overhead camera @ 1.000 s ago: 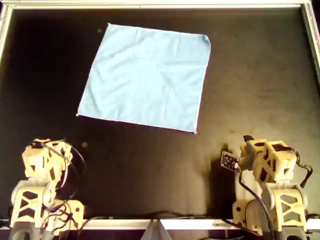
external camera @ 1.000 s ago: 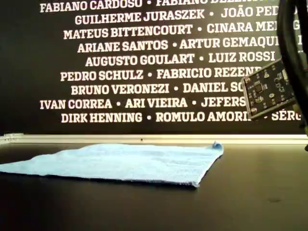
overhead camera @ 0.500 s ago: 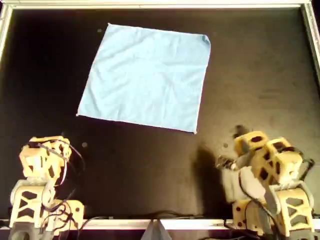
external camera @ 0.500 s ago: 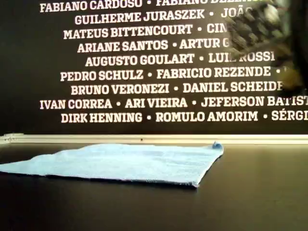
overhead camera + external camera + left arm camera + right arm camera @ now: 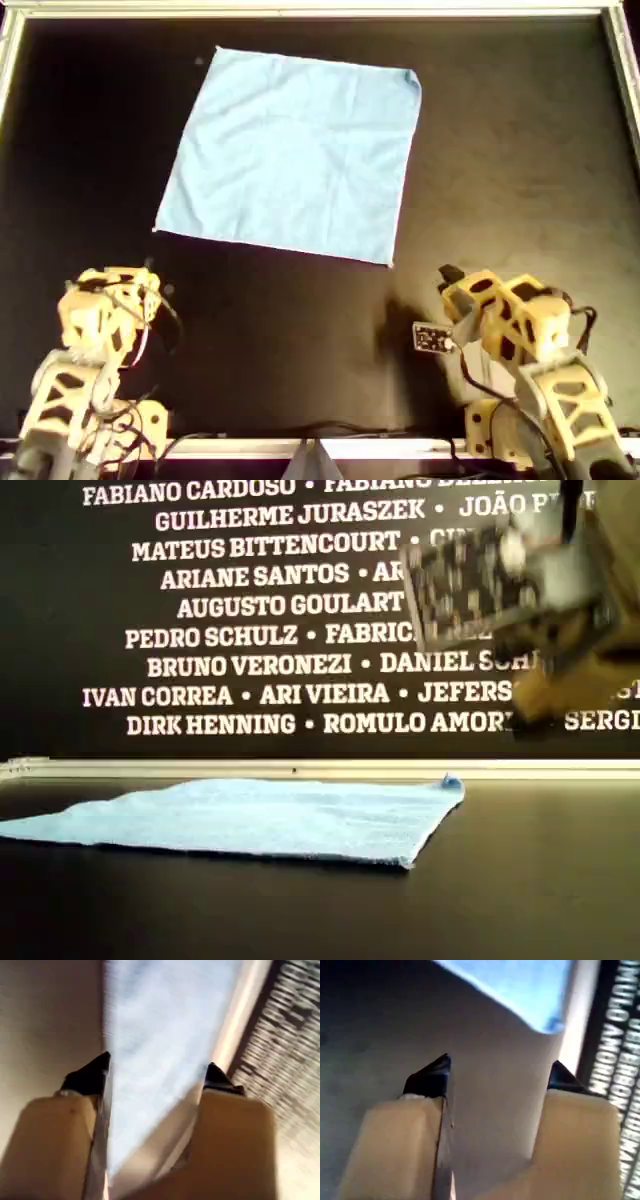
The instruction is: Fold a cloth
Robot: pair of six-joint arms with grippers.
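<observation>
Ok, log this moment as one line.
cloth: flat, unfolded, untouched | left tool: open, empty | right tool: open, empty | fold: not begun

My arms (image 5: 95,330) are tan lattice-cut plastic, black cables (image 5: 150,310) trailing; tan fingers (image 5: 400,1145) end in black tips (image 5: 432,1077).

The overhead camera looks straight down on the whole black table (image 5: 500,150). The exterior one sits low at table level, facing a lettered wall (image 5: 250,600). Both share the cloth (image 5: 295,150), as do the blurred wrist cameras.
</observation>
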